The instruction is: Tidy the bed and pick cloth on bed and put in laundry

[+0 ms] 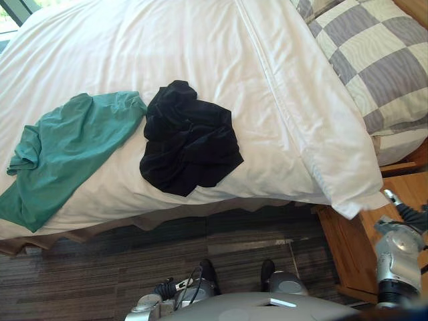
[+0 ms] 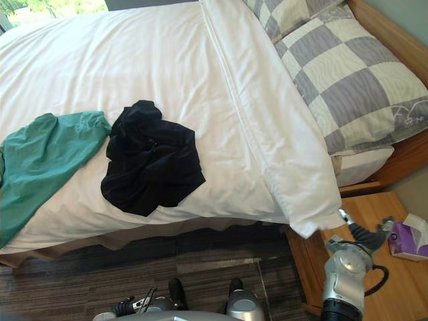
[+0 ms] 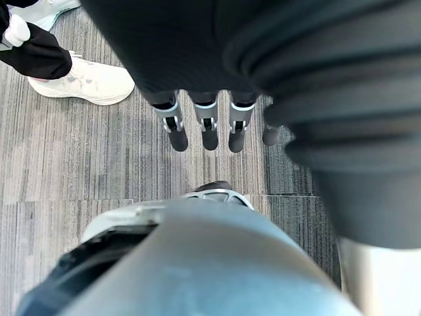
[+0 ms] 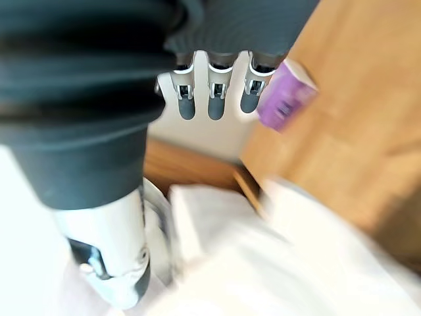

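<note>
A crumpled black cloth point(image 1: 190, 140) lies near the front edge of the bed, on the white duvet point(image 1: 200, 47). A green cloth point(image 1: 63, 150) is spread out just to its left, touching it at one corner. My right hand point(image 4: 215, 99) hangs over the wooden nightstand at the bed's right corner, fingers straight and holding nothing; it also shows by the duvet's corner point(image 2: 361, 233). My left hand point(image 3: 207, 122) hangs low over the grey carpet with straight, empty fingers. Both hands are well away from the cloths.
Grey-and-cream checked pillows point(image 1: 381, 60) lie at the head of the bed on the right. The nightstand point(image 2: 374, 281) carries a purple tissue box point(image 2: 409, 241). Striped grey carpet point(image 1: 100, 267) runs along the bed's front. A person's white shoe point(image 3: 85, 79) stands on the carpet near my left hand.
</note>
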### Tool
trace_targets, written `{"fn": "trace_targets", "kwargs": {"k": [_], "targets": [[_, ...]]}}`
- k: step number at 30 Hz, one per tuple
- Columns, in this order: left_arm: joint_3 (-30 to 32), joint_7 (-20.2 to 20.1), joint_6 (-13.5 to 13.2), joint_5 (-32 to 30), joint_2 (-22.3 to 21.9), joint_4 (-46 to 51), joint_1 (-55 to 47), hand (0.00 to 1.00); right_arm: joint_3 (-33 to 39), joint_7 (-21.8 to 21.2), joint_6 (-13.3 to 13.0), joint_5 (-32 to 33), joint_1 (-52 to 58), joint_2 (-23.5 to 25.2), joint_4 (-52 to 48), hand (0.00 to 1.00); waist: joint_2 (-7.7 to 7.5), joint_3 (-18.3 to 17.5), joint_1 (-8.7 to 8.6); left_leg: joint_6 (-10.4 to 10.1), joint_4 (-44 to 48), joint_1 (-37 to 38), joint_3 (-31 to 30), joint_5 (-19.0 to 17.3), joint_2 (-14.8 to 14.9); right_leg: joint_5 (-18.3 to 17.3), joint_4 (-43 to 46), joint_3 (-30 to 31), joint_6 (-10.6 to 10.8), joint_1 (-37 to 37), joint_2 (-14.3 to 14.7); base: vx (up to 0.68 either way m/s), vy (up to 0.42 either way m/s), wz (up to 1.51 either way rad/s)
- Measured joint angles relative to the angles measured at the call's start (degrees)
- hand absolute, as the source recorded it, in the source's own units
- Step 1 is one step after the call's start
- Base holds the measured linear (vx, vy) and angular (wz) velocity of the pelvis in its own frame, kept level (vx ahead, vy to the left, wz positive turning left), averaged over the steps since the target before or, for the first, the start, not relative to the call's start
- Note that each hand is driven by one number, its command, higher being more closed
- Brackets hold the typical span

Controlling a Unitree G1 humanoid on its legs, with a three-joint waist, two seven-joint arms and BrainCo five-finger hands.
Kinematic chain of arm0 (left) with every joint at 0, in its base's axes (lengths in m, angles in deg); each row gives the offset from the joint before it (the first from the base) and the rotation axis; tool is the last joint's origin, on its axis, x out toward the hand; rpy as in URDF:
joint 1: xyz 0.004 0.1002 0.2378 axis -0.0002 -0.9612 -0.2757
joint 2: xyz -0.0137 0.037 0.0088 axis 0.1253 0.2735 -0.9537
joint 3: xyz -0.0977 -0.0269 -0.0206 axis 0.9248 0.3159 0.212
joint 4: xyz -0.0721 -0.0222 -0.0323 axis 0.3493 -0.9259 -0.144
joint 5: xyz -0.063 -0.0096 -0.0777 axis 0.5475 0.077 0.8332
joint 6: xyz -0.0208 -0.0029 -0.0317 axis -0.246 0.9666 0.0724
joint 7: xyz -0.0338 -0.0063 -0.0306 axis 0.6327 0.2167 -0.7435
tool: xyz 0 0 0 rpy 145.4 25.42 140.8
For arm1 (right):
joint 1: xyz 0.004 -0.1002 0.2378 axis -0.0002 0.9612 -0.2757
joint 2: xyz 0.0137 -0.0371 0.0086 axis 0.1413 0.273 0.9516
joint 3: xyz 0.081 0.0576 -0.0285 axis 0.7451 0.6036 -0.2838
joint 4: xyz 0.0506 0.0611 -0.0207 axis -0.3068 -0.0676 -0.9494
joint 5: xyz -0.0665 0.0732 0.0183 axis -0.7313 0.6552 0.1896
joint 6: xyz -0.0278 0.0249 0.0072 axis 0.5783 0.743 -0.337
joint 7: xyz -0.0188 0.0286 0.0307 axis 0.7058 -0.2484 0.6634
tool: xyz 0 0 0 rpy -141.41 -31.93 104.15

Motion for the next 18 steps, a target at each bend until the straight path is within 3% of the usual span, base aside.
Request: {"fn": "trace_targets", "kwargs": {"k": [6,9,11,12,14,18], "targets": [[0.00,0.00,-0.02,1.82,0.02,0.06,-0.56,0.00,-2.20,-5.14,0.40,3.16,-7.60,-4.71,-2.73,1.00,0.19,-0.01,0.33,0.23,0.00,-0.71,-0.44,0.16,-0.04,0.04,-0.19,-0.22,0.09,-0.45,0.00,-0.01,0.003,0.02],[-0.24,-0.05,-0.17,2.23,0.01,0.11,-0.53,0.00,-4.11,-10.00,0.27,12.24,-15.13,-9.98,-0.95,1.00,0.96,0.47,0.97,0.74,0.00,-2.20,-1.55,0.50,-0.49,0.37,-0.16,-0.83,0.40,-1.68,-0.35,-0.01,0.038,0.14],[-0.61,-0.34,-0.25,2.89,0.03,0.10,-0.45,0.00,-4.15,-13.43,-0.45,23.61,-22.17,-14.04,3.80,1.00,1.98,2.08,1.20,1.48,0.00,-3.16,-1.75,1.11,-0.81,1.13,-0.22,-1.40,0.27,-2.20,-0.80,0.00,0.054,0.19],[-0.58,-0.41,-0.34,3.59,0.09,0.13,-0.42,0.00,-4.18,-14.16,-0.74,26.16,-24.19,-14.92,4.97,1.00,2.25,2.93,1.40,1.57,0.01,-3.19,-1.79,1.17,-0.89,1.30,-0.25,-1.38,0.29,-2.21,-0.89,-0.01,0.056,0.10],[-0.68,-0.68,-0.46,4.66,0.13,0.08,-0.38,0.00,-5.19,-17.32,-2.67,35.17,-30.98,-17.47,8.24,1.00,3.59,4.87,1.74,2.03,0.03,-4.88,-2.08,1.65,-1.04,1.94,-0.31,-1.54,0.20,-3.70,-1.00,-0.02,0.046,0.07],[-1.15,-1.59,-0.55,6.84,0.21,0.23,0.62,0.00,-6.58,-20.59,-5.78,44.86,-40.15,-20.83,8.94,1.00,5.91,9.01,2.92,2.44,0.07,-7.53,-2.52,2.67,-1.05,2.81,-0.15,-1.66,0.03,-6.33,-0.98,-0.01,0.028,0.05]]}}
